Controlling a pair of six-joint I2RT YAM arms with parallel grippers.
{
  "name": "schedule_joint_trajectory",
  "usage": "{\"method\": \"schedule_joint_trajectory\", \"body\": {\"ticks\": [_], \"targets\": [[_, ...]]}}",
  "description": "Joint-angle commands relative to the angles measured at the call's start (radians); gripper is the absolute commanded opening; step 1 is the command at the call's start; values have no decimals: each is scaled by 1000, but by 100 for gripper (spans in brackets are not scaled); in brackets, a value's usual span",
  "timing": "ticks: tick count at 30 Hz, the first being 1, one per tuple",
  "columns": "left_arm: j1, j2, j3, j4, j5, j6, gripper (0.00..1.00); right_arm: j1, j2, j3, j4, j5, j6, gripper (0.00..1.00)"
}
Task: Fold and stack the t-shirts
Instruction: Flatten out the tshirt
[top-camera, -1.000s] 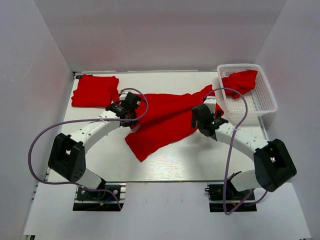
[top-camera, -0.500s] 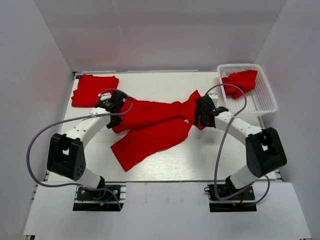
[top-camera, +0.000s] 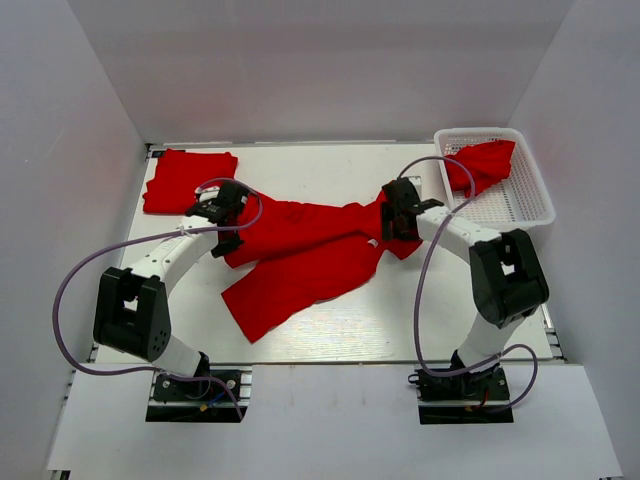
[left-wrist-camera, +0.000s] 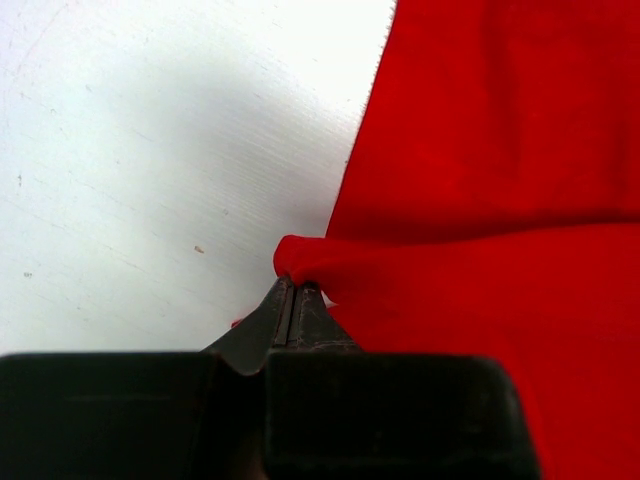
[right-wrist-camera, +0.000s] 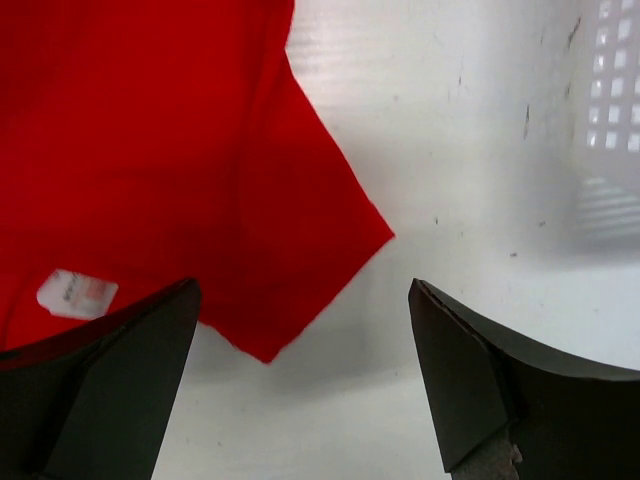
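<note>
My left gripper (left-wrist-camera: 293, 292) pinches the left edge of the shirt (top-camera: 300, 255) on the surface (top-camera: 420, 315); my right gripper (right-wrist-camera: 302, 300) hangs spread over its right end. That thin pinch could slip under tension.

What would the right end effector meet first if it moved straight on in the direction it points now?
Probably a corner of the red t-shirt, lying under the open right end effector; bare table is just beside it.
</note>
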Motion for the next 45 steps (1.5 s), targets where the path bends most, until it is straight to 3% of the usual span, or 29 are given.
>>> {"method": "schedule_joint_trajectory", "body": {"ticks": [1, 11, 15, 16, 22, 25, 28, 35, 45], "targets": [[14, -46, -13, 18, 5, 8, 0, -11, 46, 75, 21, 12, -21, 90], [23, -46, -22, 28, 15, 26, 0, -34, 103, 94, 21, 55, 12, 88], [23, -46, -22, 28, 15, 26, 0, -47, 114, 86, 19, 46, 19, 73], [23, -46, -22, 28, 15, 26, 0, -47, 115, 89, 19, 40, 17, 62], [23, -37, -22, 28, 15, 26, 0, -55, 123, 80, 56, -9, -10, 42], [23, -28, -13, 28, 15, 26, 0, -57, 118, 79, 77, -37, -29, 26], [23, -19, -13, 28, 15, 26, 0, -57, 118, 79, 91, -68, -44, 0], [23, -19, 31, 28, 15, 37, 0, -60, 55, 65, 100, -49, -24, 0], [23, -138, 156, 77, 10, 103, 0, -78, -222, 129, 62, 44, 37, 0]]}}
